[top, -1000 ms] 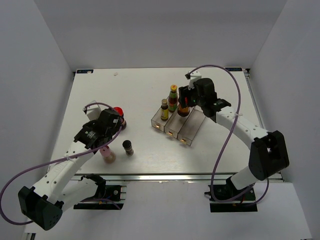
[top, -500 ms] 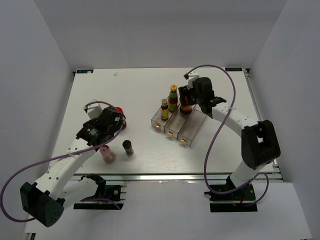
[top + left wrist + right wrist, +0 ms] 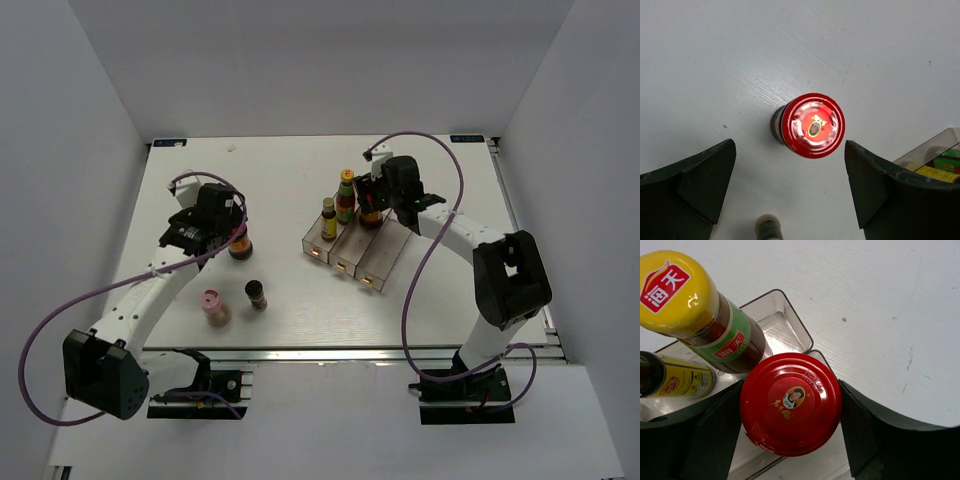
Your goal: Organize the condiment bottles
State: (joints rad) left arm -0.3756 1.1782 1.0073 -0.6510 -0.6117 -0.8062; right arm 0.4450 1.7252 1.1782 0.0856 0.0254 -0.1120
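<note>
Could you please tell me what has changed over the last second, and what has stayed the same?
The left gripper swung from over the pink bottle toward the far side and now hovers open above the loose red-lidded jar. The right gripper, opening around the other red-lidded jar at the far end of the tray, edged slightly farther back. All other bottles stayed put.

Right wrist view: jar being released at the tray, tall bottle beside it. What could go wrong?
1. The jar in the right gripper is close beside the tall yellow-capped bottle; opening the fingers could tip that bottle.
2. The tray wall runs under its lid, but it already stands in the middle compartment.
3. The left gripper is open over the second jar; the black-capped bottle nearby could get clipped.
</note>
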